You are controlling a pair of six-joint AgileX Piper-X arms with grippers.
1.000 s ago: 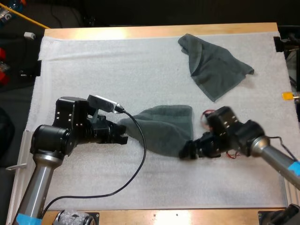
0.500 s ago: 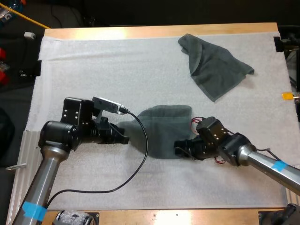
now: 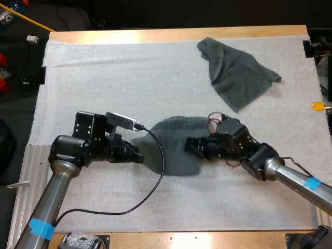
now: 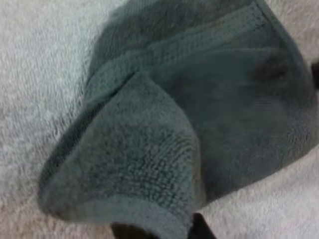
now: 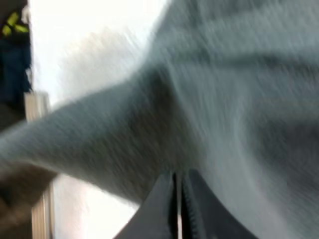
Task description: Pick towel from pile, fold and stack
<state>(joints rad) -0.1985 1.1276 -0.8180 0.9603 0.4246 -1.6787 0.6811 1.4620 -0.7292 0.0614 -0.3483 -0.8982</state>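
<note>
Our left tool (image 3: 138, 153) pinches the left edge of the towel (image 3: 179, 158). Our right tool (image 3: 190, 146) is clamped on its right side. The towel hangs between them over the mat (image 3: 129, 78). Farther off, a second towel (image 3: 236, 75) lies crumpled near the far right corner of the worktop (image 3: 176, 34).

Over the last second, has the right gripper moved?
Yes. In the high view the right gripper has travelled left and toward the far edge of the mat, judged against the far towel, which stayed put.
</note>
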